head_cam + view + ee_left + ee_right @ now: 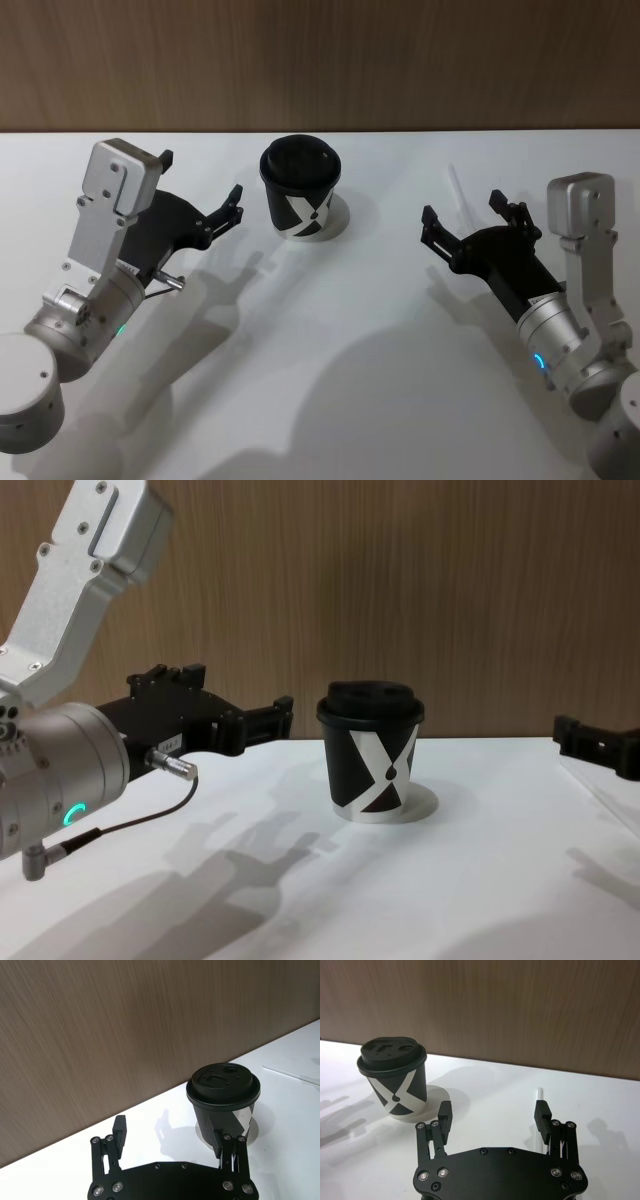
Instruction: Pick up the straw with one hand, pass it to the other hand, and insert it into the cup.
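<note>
Partly hidden by the wide-open right gripper (462, 210), the straw (455, 186) lies flat on the table (350, 330) right of the cup (300, 198), apparently untouched; the left gripper (200, 177) hangs open and empty beside the cup.

- Left gripper (200, 178): fingers spread wide with nothing between them, positioned near the cup (300, 195) on its left side.
- Right gripper (462, 207): fingers spread wide with nothing between them, positioned farther from the cup on its right side.

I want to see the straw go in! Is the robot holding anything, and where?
Nothing is held. The left gripper and right gripper are open and empty; the straw lies on the table.
</note>
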